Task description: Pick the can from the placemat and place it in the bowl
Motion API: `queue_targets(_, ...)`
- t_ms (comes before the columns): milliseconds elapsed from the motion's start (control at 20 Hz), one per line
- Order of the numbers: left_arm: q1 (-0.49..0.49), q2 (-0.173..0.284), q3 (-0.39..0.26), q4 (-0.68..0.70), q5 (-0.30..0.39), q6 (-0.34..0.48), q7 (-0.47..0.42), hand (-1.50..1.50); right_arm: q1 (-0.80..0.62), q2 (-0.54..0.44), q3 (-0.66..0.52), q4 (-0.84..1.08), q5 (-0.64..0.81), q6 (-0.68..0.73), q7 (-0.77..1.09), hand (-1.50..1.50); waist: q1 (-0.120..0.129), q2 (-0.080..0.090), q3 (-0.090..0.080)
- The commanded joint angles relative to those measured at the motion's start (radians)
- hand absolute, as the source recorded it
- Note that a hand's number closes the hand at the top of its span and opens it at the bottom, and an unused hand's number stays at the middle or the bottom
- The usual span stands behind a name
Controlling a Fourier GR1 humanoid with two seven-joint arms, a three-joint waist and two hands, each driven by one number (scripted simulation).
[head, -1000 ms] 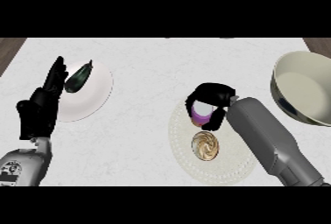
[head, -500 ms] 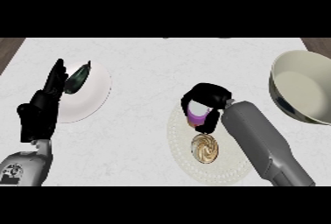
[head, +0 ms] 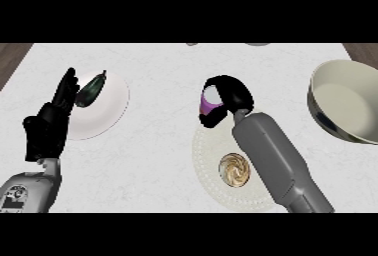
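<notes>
While the left robot hand (head: 50, 125) rests open, the right robot hand (head: 230, 97) curls round the can (head: 210, 101).

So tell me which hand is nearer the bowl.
Right. The right hand, curled round the can, is left of the bowl; the left hand rests open at the far left.

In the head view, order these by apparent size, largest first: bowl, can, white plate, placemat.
1. Placemat and white plate: both partly hidden, the placemat larger.
2. Bowl, cut by the edge.
3. Can.
</notes>
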Motion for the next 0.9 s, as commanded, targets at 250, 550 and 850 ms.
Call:
queue_targets(250,0.020,-0.011,-0.005,0.006,-0.024,0.020,-0.011,0.00,-0.077,0.016,0.137,-0.291,0.031,-0.430,0.534,1.50,-0.004,-0.008,0.000)
queue_targets(550,0.016,0.014,0.042,-0.009,0.025,-0.019,-0.001,0.00,-0.073,0.002,0.164,-0.408,0.295,-0.421,0.860,1.50,-0.026,0.002,0.001)
queue_targets(850,0.017,-0.006,0.030,0.001,-0.005,-0.006,-0.021,0.00,0.063,-0.052,0.087,-0.587,0.375,-0.411,0.875,1.50,-0.023,0.009,0.002)
